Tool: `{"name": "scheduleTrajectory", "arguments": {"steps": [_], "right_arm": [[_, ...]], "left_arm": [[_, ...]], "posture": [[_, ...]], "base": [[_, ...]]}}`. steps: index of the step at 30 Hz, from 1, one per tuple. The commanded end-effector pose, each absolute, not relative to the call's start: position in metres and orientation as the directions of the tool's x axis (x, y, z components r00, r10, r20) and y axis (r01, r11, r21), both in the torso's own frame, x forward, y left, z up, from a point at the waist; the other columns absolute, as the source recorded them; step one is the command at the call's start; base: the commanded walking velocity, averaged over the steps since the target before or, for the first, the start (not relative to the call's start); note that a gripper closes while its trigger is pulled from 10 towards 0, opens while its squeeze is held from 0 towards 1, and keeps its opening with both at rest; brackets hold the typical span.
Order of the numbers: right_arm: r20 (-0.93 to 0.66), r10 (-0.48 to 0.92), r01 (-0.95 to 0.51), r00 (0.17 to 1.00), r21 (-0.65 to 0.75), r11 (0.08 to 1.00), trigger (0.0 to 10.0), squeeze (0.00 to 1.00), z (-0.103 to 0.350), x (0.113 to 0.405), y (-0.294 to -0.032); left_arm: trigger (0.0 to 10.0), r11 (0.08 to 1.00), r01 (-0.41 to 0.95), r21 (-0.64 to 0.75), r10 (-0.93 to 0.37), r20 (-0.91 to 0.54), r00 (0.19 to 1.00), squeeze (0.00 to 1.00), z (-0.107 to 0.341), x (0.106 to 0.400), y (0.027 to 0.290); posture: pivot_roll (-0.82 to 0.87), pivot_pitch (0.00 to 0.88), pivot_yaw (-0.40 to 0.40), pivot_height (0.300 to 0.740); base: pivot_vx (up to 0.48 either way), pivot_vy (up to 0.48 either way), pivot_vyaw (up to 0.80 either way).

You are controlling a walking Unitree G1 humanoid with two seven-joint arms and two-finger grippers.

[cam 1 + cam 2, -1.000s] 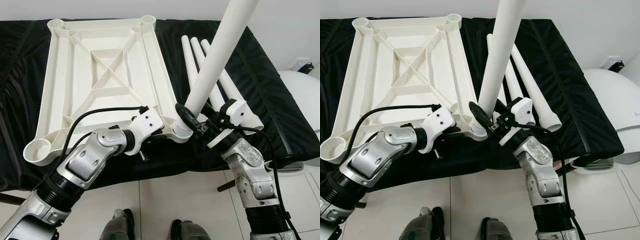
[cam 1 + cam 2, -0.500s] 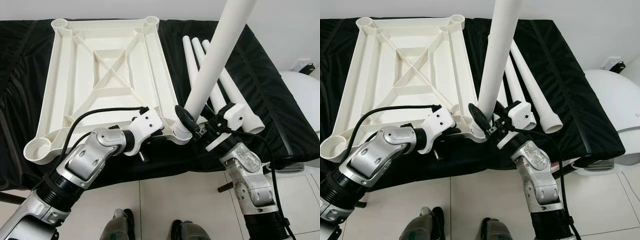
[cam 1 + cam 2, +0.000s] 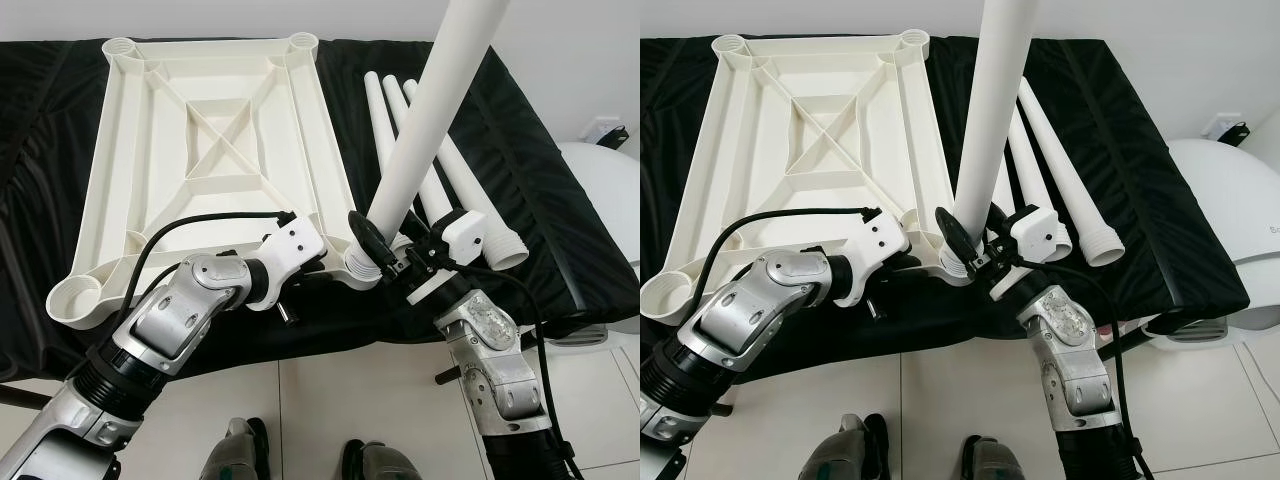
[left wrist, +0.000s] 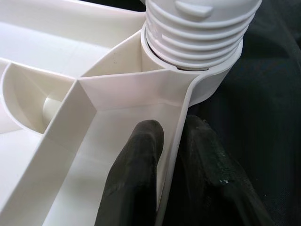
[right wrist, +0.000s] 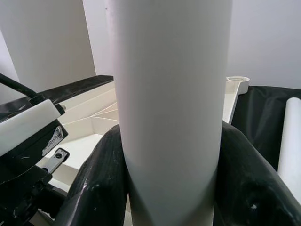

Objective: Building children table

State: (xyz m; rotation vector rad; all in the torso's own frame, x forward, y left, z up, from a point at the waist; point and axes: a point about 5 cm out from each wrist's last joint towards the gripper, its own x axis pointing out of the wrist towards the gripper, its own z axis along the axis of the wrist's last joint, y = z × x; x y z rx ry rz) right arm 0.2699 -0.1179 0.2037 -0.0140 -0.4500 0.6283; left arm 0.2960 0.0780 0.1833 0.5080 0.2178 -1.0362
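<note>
The white table top [image 3: 215,150] lies upside down on a black cloth, ribs facing up. My left gripper [image 4: 171,141] is shut on the rim of the table top, just beside the near right corner socket [image 4: 207,80]. One finger [image 4: 136,179] is inside the rim and the other is outside. A long white table leg [image 3: 430,120] stands nearly upright, leaning slightly right, with its threaded end [image 4: 197,33] in that socket. My right gripper [image 3: 385,250] is shut on the leg just above the socket, with a black finger [image 5: 99,183] on each side.
Three spare white legs [image 3: 445,170] lie side by side on the black cloth [image 3: 540,150] to the right of the table top. A white rounded object [image 3: 605,190] stands at the far right. My feet [image 3: 300,455] are on the tiled floor below the cloth's front edge.
My right wrist has swung in closer to the corner socket and the leg stands slightly more upright. The left gripper keeps its hold on the rim.
</note>
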Motion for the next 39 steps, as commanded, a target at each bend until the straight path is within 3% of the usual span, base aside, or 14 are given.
{"name": "scheduleTrajectory", "arguments": {"steps": [1,24,39], "right_arm": [[0.342,0.52,-0.52,0.782,-0.102,0.848,10.0,0.0,0.188,0.271,-0.128],[0.351,0.333,-0.341,0.875,-0.041,0.939,10.0,0.0,0.181,0.267,-0.129],[0.356,0.069,-0.073,0.932,-0.004,0.997,10.0,0.0,0.18,0.26,-0.132]], "left_arm": [[10.0,0.42,0.857,0.297,-0.753,-0.412,0.512,0.0,0.182,0.296,0.08],[10.0,0.432,0.855,0.287,-0.743,-0.423,0.518,0.0,0.183,0.296,0.082],[10.0,0.434,0.855,0.285,-0.744,-0.423,0.518,0.0,0.183,0.295,0.081]], "posture": [[-0.03,0.224,-0.003,0.74],[-0.03,0.233,0.004,0.74],[-0.02,0.228,-0.001,0.74]], "base": [[0.0,0.0,0.0],[0.0,0.0,0.0],[0.0,0.0,0.0]]}}
